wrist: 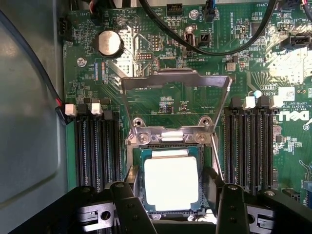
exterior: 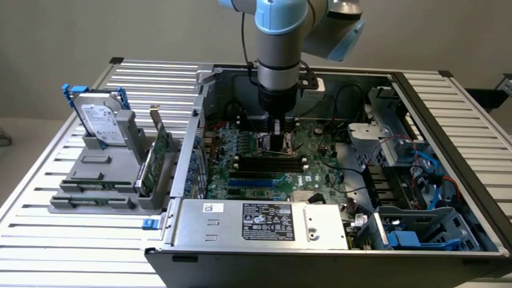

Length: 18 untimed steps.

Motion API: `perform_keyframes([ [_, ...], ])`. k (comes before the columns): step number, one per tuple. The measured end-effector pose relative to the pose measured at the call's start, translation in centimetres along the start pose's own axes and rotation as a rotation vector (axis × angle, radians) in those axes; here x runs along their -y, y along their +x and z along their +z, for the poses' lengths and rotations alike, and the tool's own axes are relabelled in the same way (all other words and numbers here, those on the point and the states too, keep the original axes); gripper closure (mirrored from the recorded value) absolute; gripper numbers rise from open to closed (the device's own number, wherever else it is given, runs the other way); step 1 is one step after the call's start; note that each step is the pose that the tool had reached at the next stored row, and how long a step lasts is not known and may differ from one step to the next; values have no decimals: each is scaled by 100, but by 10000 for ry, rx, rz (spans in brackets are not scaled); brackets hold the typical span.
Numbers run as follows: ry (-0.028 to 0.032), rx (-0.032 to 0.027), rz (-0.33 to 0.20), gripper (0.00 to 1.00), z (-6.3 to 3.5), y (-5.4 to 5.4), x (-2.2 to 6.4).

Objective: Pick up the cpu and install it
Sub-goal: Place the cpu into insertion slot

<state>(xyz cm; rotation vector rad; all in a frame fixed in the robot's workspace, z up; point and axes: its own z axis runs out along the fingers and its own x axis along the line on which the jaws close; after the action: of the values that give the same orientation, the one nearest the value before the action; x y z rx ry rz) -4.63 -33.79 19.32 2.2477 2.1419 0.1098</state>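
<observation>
Silvery-topped cpu (wrist: 170, 183), thin green edge: lies flat and square inside the socket (wrist: 168, 130) on the motherboard (wrist: 87, 83), between the two banks of black memory slots (wrist: 92, 146)

Pincer (wrist: 179, 201): spread, one black finger on each side of the cpu, low over the socket; whether the fingers (wrist: 130, 200) touch the chip's edges cannot be told. In the exterior view the pincer (exterior: 277, 141) reaches straight down into the open computer case (exterior: 448, 138), over the middle of the board

Load plate (wrist: 175, 80): metal frame, swung up and away from the socket, not lowered over the chip

Retaining lever (wrist: 217, 156): thin rod along one side of the socket, apparently unlatched

Coin battery (wrist: 109, 43): round, seated on the board beyond the plate

Hard drive (exterior: 100, 117): labelled, upright in a grey holder on the slatted bench (exterior: 32, 252), towards the exterior view's left, well apart from the case

Status, as judged: pick-up done and chip brought to its seat, apparently resting in place; pincer not yet clear of it; plate open and lever loose, so the socket is not yet clamped shut
</observation>
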Motion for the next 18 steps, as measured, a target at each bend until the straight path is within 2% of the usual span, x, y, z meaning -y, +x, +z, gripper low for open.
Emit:
perform_keyframes([
  [4, -8, 89, 147, 38, 1, 7, -1],
  [15, -35, 451, 500, 38, 1, 25, -3],
  [17, -38, 505, 515, 38, 1, 40, -2],
  [18, -39, 514, 516, 38, 1, 50, -2],
])
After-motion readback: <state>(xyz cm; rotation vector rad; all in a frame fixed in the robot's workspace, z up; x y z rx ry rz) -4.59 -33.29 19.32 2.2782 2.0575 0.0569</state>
